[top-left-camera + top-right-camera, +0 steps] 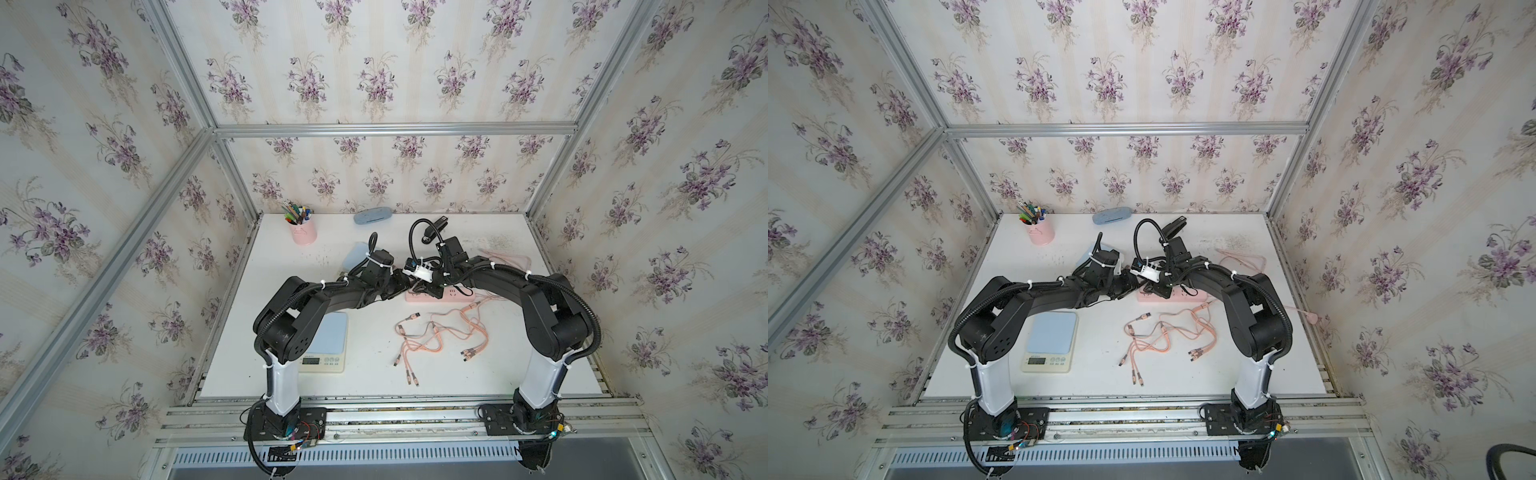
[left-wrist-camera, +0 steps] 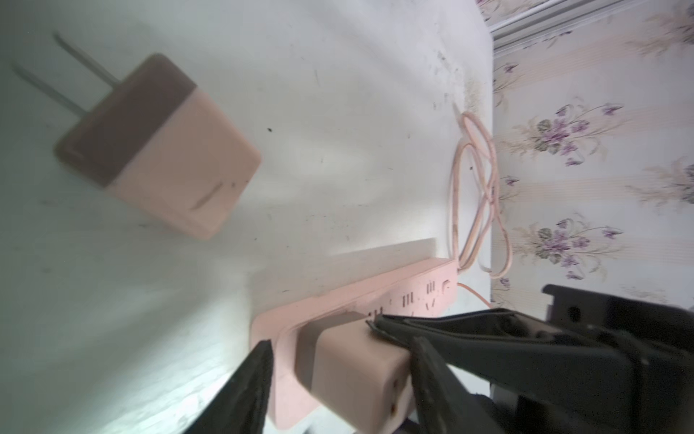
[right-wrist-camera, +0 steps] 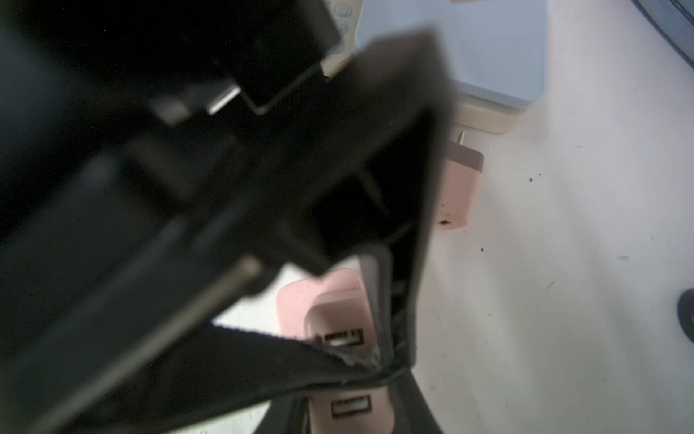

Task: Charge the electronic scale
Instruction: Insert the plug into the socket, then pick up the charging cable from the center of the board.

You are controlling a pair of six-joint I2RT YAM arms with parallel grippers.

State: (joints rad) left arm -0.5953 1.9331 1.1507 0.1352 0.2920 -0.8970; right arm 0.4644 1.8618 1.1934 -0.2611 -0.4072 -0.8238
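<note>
The left claw (image 2: 341,344) stands wide around the pink adapter (image 2: 353,375) seated in the power strip (image 2: 394,293), one finger (image 2: 248,390) clear of it. The right claw (image 2: 375,336) is narrow, pinching that adapter (its far finger is hidden). The electronic scale (image 1: 1052,338) sits near the table's (image 1: 1100,386) front edge beside the left arm (image 1: 994,386), well apart from the strip.

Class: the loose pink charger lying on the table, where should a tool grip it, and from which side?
I'd grip the loose charger across the flat flanks of its pale pink body, coming from above. It lies flat on the table, so those flanks are exposed, and the prongs at its darker end stay clear.
</note>
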